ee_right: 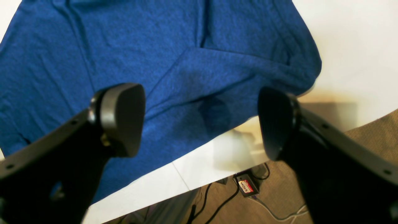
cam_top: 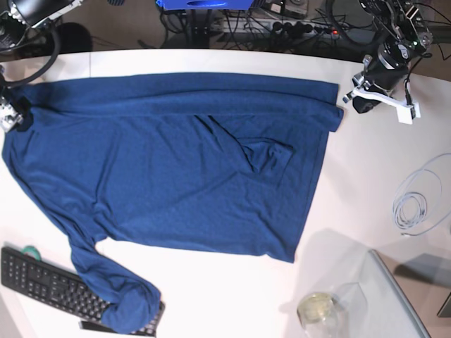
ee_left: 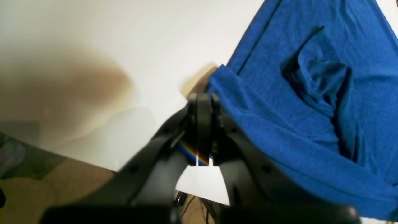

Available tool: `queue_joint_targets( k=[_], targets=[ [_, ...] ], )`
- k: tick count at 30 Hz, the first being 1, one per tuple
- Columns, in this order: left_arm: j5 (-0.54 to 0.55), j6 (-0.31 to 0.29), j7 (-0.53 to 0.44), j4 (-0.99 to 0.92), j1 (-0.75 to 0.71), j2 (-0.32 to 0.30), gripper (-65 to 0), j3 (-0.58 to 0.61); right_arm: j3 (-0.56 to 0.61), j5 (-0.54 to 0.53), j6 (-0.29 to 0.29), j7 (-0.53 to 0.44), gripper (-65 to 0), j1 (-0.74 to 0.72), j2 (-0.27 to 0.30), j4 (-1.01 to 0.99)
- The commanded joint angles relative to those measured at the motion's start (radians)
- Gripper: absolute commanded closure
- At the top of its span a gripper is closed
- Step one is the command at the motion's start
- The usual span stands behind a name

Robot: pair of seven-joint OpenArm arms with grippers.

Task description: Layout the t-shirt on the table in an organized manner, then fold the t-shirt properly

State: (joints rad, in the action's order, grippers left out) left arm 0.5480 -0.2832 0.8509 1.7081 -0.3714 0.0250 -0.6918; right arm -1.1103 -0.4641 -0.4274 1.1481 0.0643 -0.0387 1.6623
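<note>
The t-shirt (cam_top: 176, 162) is lying spread over the white table (cam_top: 352, 197), one sleeve (cam_top: 113, 296) trailing onto the keyboard (cam_top: 42, 282) at the near edge. The left gripper (ee_left: 203, 102) is hovering with its jaws pressed together just beside the folded hem corner (ee_left: 224, 81), nothing visibly pinched between them; bare tabletop is stretching away on its other side. The right gripper (ee_right: 202, 121) is hovering with its jaws wide apart above the shirt's edge near the table rim, with open floor and cables (ee_right: 224, 199) lying beyond. A coiled white cable (cam_top: 416, 204) and a glass jar (cam_top: 317, 310) are resting well apart from the cloth.
</note>
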Motion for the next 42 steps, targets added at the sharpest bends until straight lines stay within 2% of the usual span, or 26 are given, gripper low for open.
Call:
queue_joint_targets(
  k=[1,4,7,8,11,13,24,26,27,29,31,34,42],
  targets=[
    [0.010,0.002,-0.014,0.013,-0.002,-0.007,0.0,-0.001,-0.001,-0.014,-0.004,-0.013,-47.1,-0.007,0.012,0.020],
    [0.008,0.003,-0.014,0.010,-0.010,-0.006,0.0,0.013,-0.003,-0.014,-0.004,-0.018,-28.7,-0.005,0.012,0.019],
    [0.007,0.003,-0.014,-0.009,-0.011,-0.006,0.0,0.013,-0.009,-0.014,-0.004,-0.015,-3.9,-0.004,0.012,0.014],
    [0.007,0.003,-0.014,-0.024,-0.007,-0.007,0.0,0.013,-0.009,-0.014,-0.004,-0.013,0.0,-0.004,0.012,0.014],
    [0.007,0.003,-0.014,-0.076,-0.002,-0.010,0.0,0.013,-0.011,-0.014,-0.004,-0.012,-2.3,-0.004,0.012,0.014],
    [0.007,0.003,-0.014,-0.101,-0.001,-0.010,0.0,0.013,-0.011,-0.014,-0.004,-0.012,-0.2,-0.004,0.012,0.014],
    [0.014,0.003,-0.014,-0.104,-0.039,-0.006,0.0,0.053,-0.011,-0.014,-0.004,-0.012,-0.2,0.015,0.012,0.016],
    [0.014,0.003,-0.014,-0.104,-0.050,-0.006,-13.7,0.047,-0.011,-0.014,-0.004,-0.020,-0.8,0.030,0.009,0.017],
    [0.014,0.003,-0.014,-0.104,-0.053,-0.006,-20.9,0.047,-0.011,-0.014,-0.004,-0.021,-3.2,0.036,0.003,0.014],
    [0.014,-0.001,-0.014,-0.104,-0.070,-0.006,-32.4,0.045,-0.011,-0.014,-0.004,-0.026,-10.7,0.045,-0.003,0.014],
    [0.014,-0.001,-0.015,-0.108,-0.073,-0.006,-40.2,0.045,-0.004,-0.014,-0.004,-0.049,-19.7,0.058,-0.016,0.012],
    [0.014,-0.001,-0.020,-0.124,-0.065,-0.006,-42.0,0.045,-0.003,-0.014,-0.004,-0.075,-26.4,0.062,-0.030,0.020],
    [0.014,-0.003,-0.023,-0.234,0.013,-0.003,-41.8,0.054,-0.009,-0.014,-0.004,-0.075,-26.4,0.062,-0.028,0.019]
  ],
)
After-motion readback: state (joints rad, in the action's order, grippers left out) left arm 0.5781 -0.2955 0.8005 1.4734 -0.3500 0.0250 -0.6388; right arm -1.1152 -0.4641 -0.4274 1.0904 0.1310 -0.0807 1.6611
